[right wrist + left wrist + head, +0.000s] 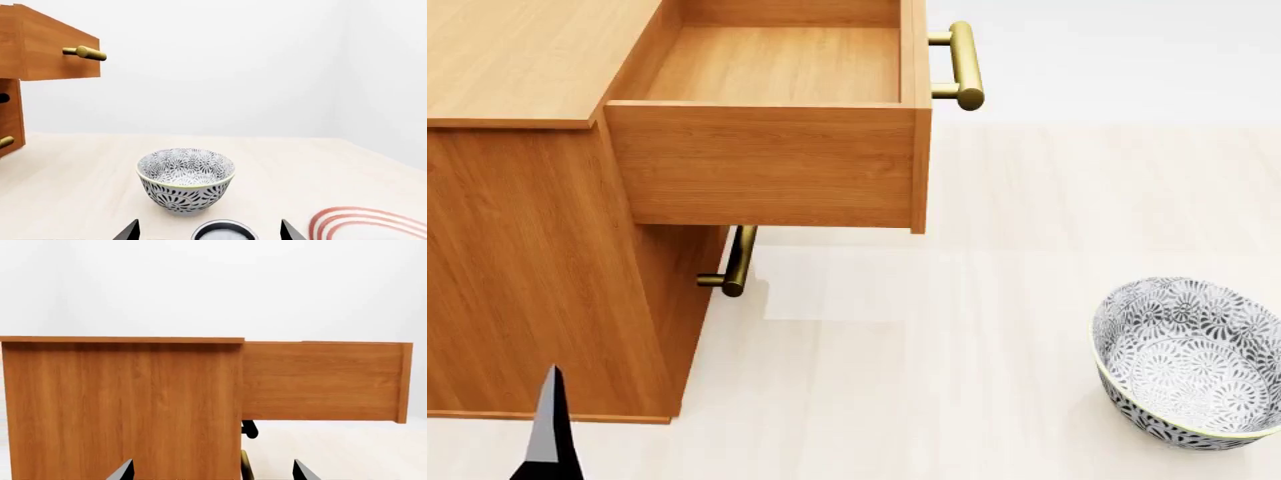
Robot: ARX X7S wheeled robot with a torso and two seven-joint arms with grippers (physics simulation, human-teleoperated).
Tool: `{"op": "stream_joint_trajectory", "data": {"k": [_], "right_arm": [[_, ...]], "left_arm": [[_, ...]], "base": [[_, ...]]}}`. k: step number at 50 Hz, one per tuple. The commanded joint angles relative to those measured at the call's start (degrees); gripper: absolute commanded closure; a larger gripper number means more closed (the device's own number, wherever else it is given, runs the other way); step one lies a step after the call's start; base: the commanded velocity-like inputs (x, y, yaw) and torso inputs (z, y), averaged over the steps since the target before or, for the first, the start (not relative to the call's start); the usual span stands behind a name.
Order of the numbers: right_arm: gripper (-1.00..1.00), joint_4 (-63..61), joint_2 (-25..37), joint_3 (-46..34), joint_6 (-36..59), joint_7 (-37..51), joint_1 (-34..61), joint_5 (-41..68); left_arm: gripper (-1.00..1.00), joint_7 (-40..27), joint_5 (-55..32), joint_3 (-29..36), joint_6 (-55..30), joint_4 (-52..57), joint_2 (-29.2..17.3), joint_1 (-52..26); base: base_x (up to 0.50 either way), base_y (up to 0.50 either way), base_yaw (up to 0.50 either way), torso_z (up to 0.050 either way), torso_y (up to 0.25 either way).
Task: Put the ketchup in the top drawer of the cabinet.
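The ketchup (pixel 224 233) shows only as a round silver top with a dark rim, low in the right wrist view. It sits between the spread fingers of my right gripper (pixel 210 231), which is open and not touching it. The cabinet (pixel 534 250) stands at the left in the head view. Its top drawer (pixel 777 65) is pulled out and empty, brass handle (pixel 961 65) at the front. My left gripper (pixel 212 472) is open and faces the cabinet's side (pixel 120 405), holding nothing. One of its fingers (pixel 550 428) shows at the head view's lower left.
A grey patterned bowl (pixel 1188 360) stands on the pale floor to the right of the cabinet, just beyond the ketchup (pixel 185 179). The lower drawer's brass handle (pixel 737 262) sits under the open drawer. A red-ringed plate edge (pixel 360 222) lies beside the right gripper.
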Motion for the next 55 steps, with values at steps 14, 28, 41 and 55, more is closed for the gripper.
{"op": "stream_joint_trajectory", "data": {"k": [14,28,41,55], "right_arm": [[-1.00,6.58,0.23,-2.19,0.34,0.78,6.01,-1.81],[-1.00,8.55,0.60,-2.54,0.66,1.33,7.68,-2.18],[-1.00,11.74,1.05,-3.29,0.43,1.37,10.22,-2.80],[-1.00,15.88,1.28,-3.98,-0.44,1.15,12.76,-3.55]], "left_arm": [[-1.00,-0.61,-0.41,0.24,1.12,-1.19,-0.44,0.03],[-1.00,-0.93,-0.94,0.26,1.24,-1.35,-0.76,-0.06],[-1.00,-1.16,-1.22,0.30,1.67,-1.90,-1.02,-0.21],[-1.00,-1.45,-1.37,0.49,2.11,-2.36,-1.28,-0.25]], "base": [[0.00,0.00,0.00,0.000,0.000],[0.00,0.00,0.00,0.000,0.000],[0.00,0.00,0.00,0.000,0.000],[0.00,0.00,0.00,0.000,0.000]]}}
